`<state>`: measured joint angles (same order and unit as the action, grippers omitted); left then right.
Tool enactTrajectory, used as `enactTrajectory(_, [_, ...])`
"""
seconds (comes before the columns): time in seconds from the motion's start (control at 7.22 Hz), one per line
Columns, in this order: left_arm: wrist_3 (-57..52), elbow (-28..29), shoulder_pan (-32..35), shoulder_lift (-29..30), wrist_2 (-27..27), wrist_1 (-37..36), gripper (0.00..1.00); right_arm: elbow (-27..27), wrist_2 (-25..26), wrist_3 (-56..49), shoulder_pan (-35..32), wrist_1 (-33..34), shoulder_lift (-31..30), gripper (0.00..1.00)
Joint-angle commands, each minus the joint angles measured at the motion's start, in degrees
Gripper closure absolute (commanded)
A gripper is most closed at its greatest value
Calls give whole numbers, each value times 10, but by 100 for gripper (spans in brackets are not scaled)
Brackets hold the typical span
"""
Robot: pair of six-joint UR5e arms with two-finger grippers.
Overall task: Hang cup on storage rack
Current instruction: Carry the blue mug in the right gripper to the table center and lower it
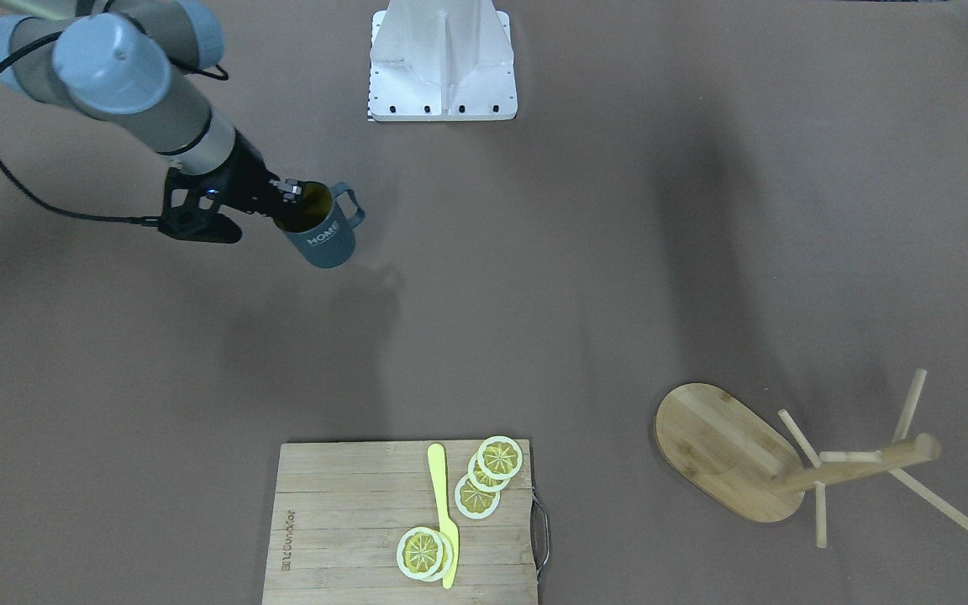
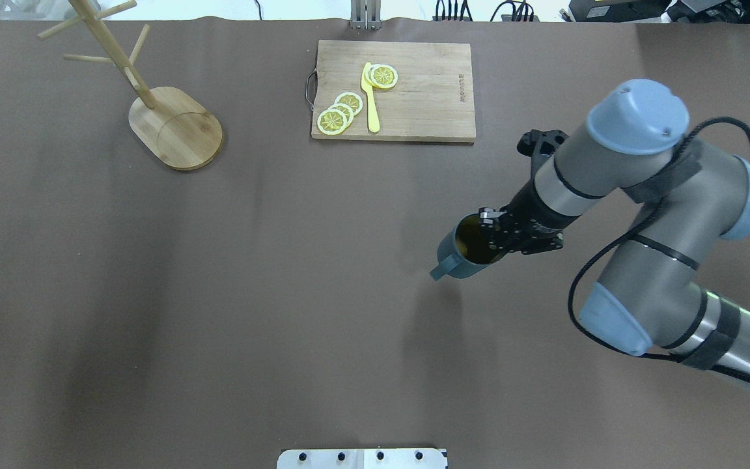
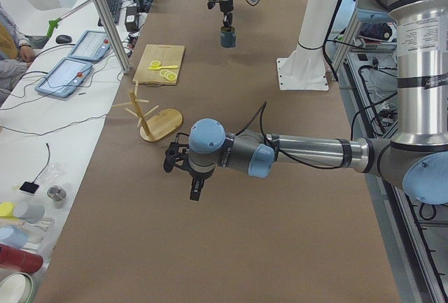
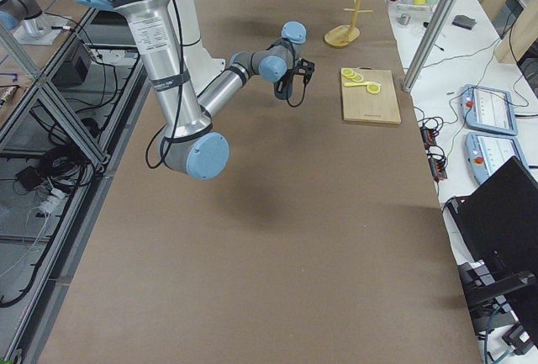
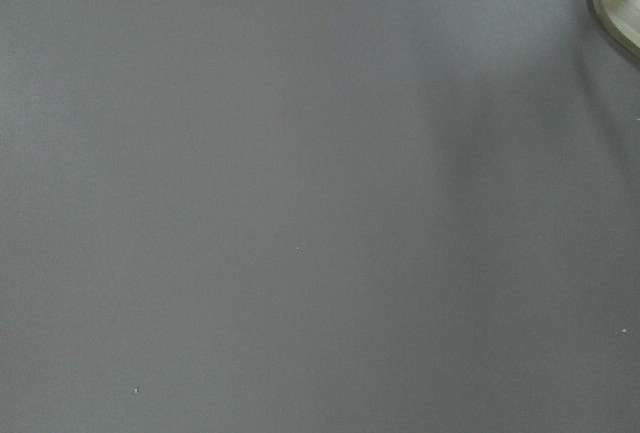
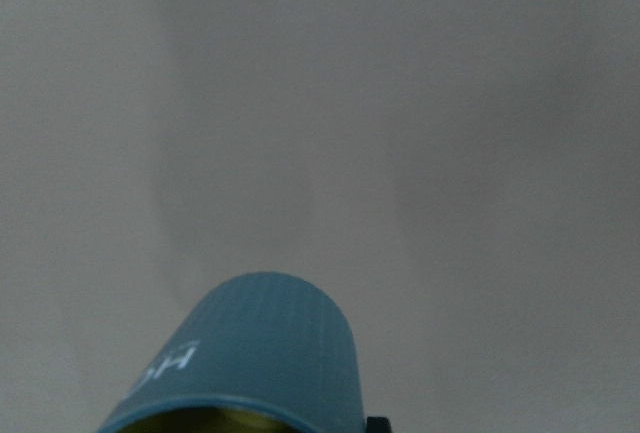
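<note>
two arms share the table (image 2: pixel 219 293), and only one of them carries anything. the right claw (image 2: pixel 489 234) is clamped on the rim of the cup (image 2: pixel 459 255), holding it tilted and clear of the table on the robot's right side, with the cup's shadow falling apart from it. the mouth shows yellowish inside, the white "home" lettering faces the operators' camera, and the loop handle sticks out on the side away from the claw.

the storage rack (image 2: pixel 176 127) stands upright on its oval base at the far left of the table, well apart from the cup, its pegs bare. between them, along the far edge, lies a cutting board (image 2: pixel 427 98) with lemon slices (image 2: pixel 339 112) and a yellow knife (image 2: pixel 370 98) on it.

the left claw (image 3: pixel 195 194) shows only in the side view, hanging over the table near the rack's base; i cannot tell whether its fingers are apart or together.
</note>
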<state>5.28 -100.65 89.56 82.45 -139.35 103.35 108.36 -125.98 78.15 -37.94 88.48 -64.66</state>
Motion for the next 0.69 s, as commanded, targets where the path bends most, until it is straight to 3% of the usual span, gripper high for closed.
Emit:
enactTrajectory(0.0, [0, 1, 0, 0, -13, 0, 2, -6, 42, 48, 57, 72, 68, 100])
enactTrajectory(0.28, [1, 0, 0, -9, -44, 10, 2, -31, 56, 90, 85, 64, 89, 100])
enactTrajectory(0.55, [2, 2, 0, -12, -44, 17, 2, -93, 74, 138, 101, 23, 128, 100])
